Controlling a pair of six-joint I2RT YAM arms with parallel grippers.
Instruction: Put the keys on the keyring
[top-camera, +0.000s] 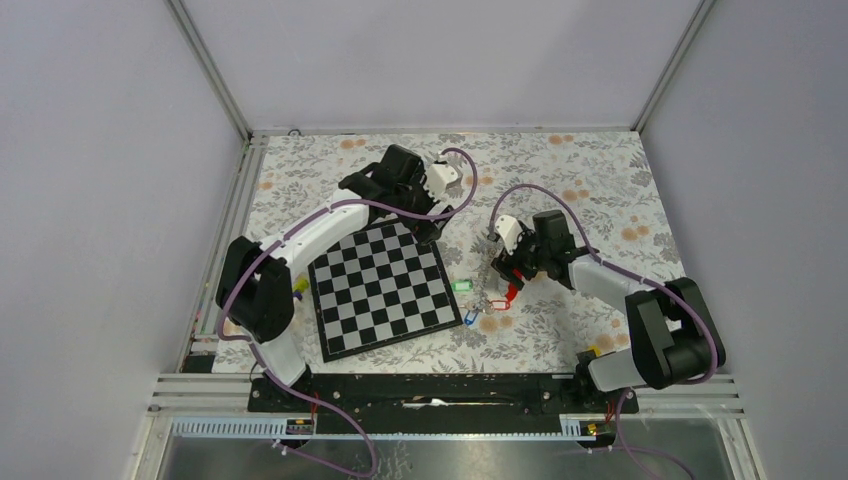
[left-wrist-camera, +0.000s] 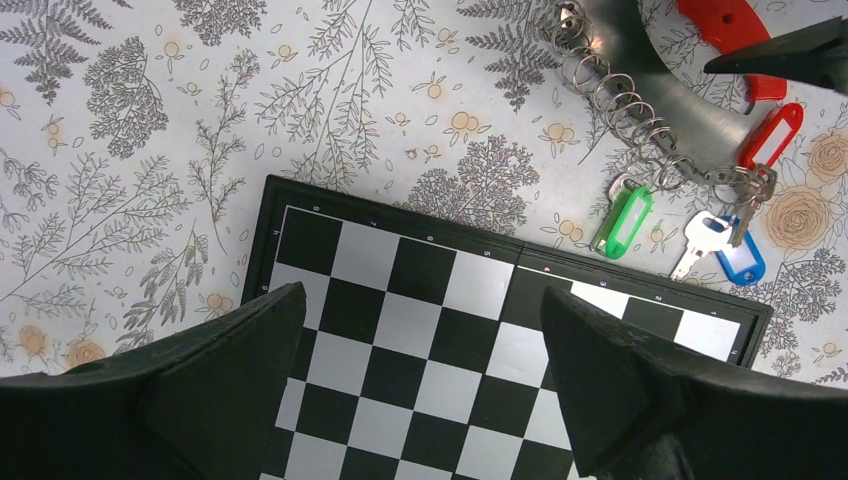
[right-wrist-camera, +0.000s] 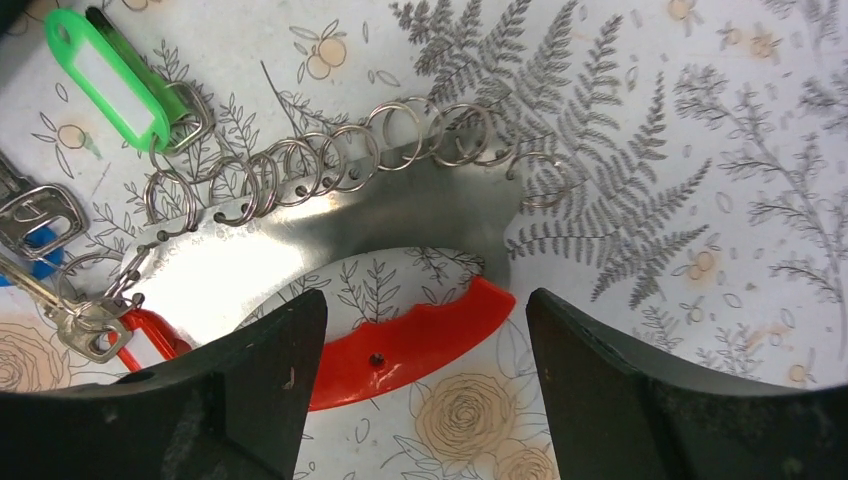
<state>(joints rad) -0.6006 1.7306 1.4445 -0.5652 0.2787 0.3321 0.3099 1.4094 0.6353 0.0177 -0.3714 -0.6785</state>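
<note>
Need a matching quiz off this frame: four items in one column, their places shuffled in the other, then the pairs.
Items
1. left gripper
2. right gripper
3. green key tag
4. row of split rings

Places
A. along the keyring's grey plate
B. over the chessboard
C. over the keyring's red handle
D. on the tablecloth, just off the chessboard's edge

Pairs: 1-B, 2-C, 3-D, 4-A

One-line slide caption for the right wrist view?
Open right gripper over curved steel keyring plate with red plastic grip, split rings lining its edge; green-tagged key upper left.
</note>
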